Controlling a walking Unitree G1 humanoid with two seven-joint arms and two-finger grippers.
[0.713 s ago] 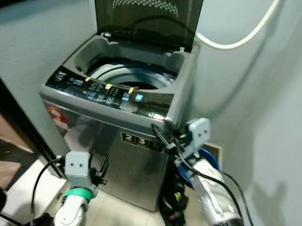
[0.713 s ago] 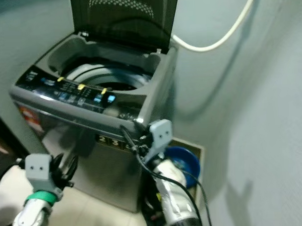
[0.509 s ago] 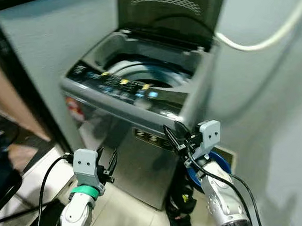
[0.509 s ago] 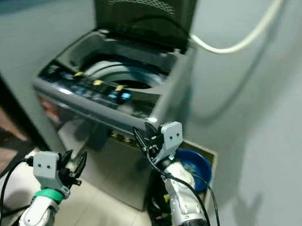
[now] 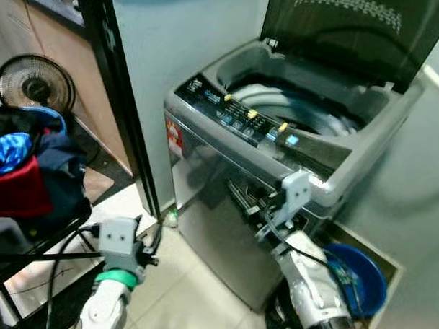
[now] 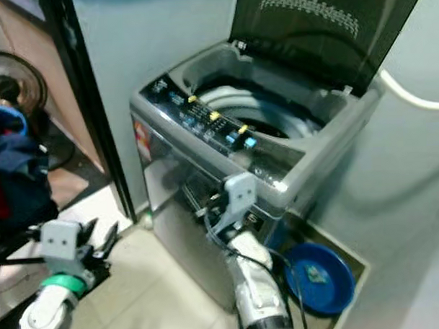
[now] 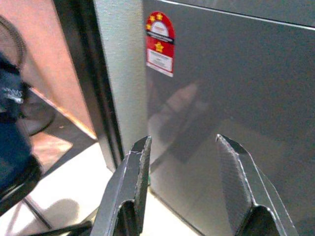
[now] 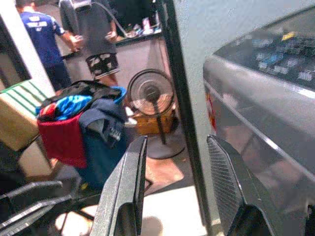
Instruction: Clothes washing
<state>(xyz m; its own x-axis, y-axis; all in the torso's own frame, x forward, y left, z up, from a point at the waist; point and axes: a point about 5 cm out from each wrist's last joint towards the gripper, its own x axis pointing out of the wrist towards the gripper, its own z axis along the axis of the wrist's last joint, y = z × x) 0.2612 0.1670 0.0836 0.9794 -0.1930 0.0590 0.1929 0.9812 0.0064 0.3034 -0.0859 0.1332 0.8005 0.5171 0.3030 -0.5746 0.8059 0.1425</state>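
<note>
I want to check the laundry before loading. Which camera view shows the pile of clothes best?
The right wrist view: the pile of clothes appears whole, red, blue and dark pieces heaped together. The left eye view cuts it at the frame edge, and so does the right eye view. The left wrist view catches just a dark blue edge.

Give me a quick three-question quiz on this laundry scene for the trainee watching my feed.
1. True or false: the washing machine has its lid raised.
2. What lies on the floor at the washer's right side? A) a blue basin B) a fan C) a red bucket
3. Fill in: the pile of clothes sits to the robot's ____.

Key:
1. True; the drum is exposed.
2. A, the blue basin; the fan stands on the other side, beyond the dark door frame.
3. Left. Both the left hand and right hand are open and hold nothing.
</note>
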